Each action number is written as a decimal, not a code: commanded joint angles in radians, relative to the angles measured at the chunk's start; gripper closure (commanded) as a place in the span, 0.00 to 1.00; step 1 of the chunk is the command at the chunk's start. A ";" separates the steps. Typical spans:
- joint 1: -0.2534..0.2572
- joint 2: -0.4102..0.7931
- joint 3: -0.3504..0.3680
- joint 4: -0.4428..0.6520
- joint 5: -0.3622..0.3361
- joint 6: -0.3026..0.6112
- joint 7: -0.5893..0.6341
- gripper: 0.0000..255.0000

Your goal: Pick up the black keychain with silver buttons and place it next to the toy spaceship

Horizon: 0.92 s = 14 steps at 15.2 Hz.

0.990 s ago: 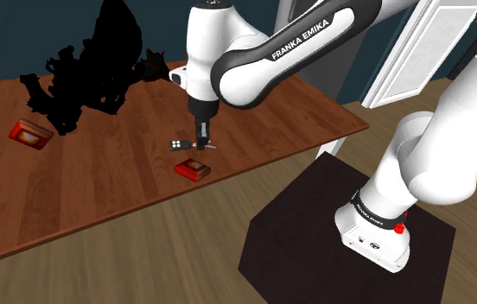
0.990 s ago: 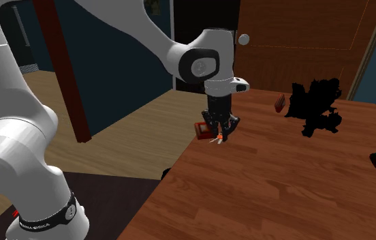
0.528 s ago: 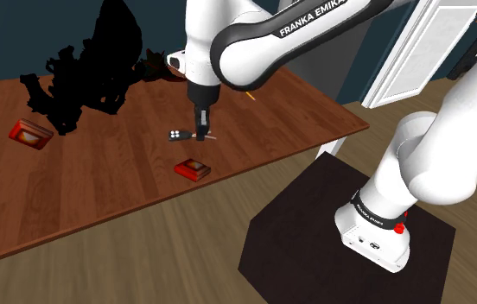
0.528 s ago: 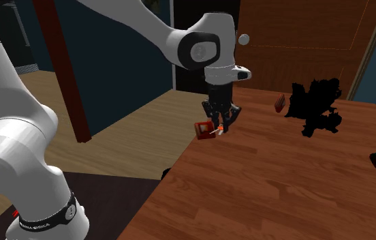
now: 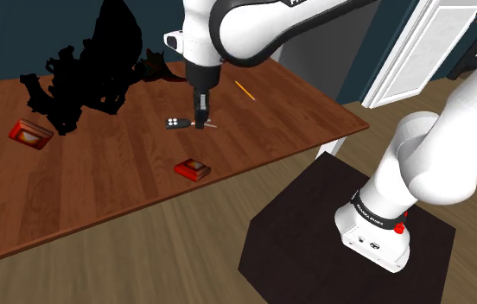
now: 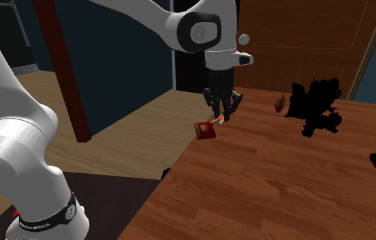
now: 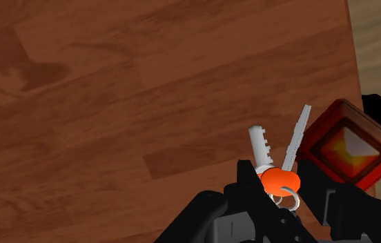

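My gripper [image 5: 200, 121] hangs above the wooden table [image 5: 98, 181], shut on the keychain [image 5: 174, 123]. The black fob with silver buttons sticks out toward the shoulder view's left, and the silver keys point the other way. In the wrist view the keychain [image 7: 279, 166] shows two silver keys and an orange piece clasped between the black fingers [image 7: 248, 181]. In the second exterior view the gripper [image 6: 221, 114] holds the keychain [image 6: 218, 118] above the table's edge. A large jagged all-black shape [image 5: 81, 73], which may be the toy spaceship, stands at the table's back, also visible across the table as a black shape [image 6: 316, 103].
A small red box [image 5: 193, 168] lies on the table below and in front of the gripper, and the wrist view shows this red box [image 7: 344, 148] close beside it. Another red box [image 5: 31, 134] lies at the shoulder view's left. An orange pencil [image 5: 245, 90] lies near the back edge.
The gripper has risen with the keychain almost straight up, away from the near red box.
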 commanded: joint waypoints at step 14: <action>-0.018 0.005 -0.025 0.179 0.001 -0.175 -0.042 1.00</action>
